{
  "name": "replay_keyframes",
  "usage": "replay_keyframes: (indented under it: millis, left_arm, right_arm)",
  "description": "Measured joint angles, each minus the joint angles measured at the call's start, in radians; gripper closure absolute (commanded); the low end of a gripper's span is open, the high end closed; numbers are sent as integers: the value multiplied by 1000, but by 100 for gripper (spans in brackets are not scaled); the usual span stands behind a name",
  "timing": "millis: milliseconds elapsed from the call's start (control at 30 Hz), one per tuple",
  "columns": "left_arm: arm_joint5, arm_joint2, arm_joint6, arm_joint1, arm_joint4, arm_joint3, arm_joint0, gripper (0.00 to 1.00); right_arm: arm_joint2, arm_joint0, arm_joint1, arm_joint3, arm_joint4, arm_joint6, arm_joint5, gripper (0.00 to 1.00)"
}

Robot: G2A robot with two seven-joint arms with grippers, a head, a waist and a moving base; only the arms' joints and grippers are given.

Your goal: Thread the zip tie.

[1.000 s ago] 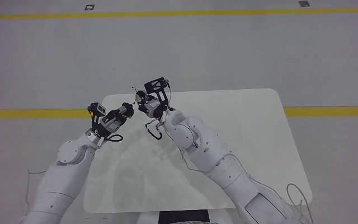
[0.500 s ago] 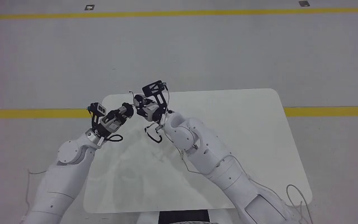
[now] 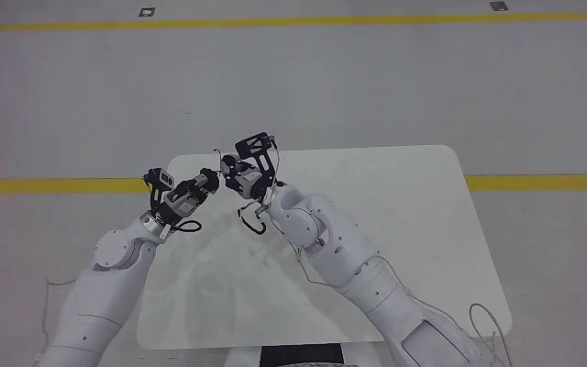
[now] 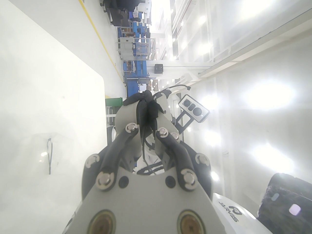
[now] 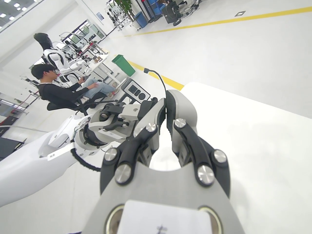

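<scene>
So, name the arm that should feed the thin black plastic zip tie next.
Right, probably: the right gripper is shut on the thin black plastic zip tie, its free end curving up close to the shut left gripper.

Both tools meet above the desk's [image 3: 385,229] far-left corner, tips facing. The left tool [image 3: 210,180] is on the left, and the right tool [image 3: 227,171] is just beside it on the right, slightly farther back. The zip tie [image 5: 162,82] sits between the right tool's fingers and sticks out past their tips, close to the left tool. The left arm comes in over the desk's left edge, and the right arm crosses the desk diagonally from the near right.
</scene>
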Motion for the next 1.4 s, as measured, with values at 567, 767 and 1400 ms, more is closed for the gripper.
replay_keyframes:
  millis: [567,767,1400]
  left_arm:
    - [0,0,0,0,0,0,0,100]
    - [0,0,0,0,0,0,0,100]
    - [0,0,0,0,0,0,0,100]
  right_arm:
    - [-15,9,-9,17,8,-6,24,100]
    - [-12,4,-10,12,9,-8,30,91]
    - [-4,-16,-7,-27,-15,-11,42,73]
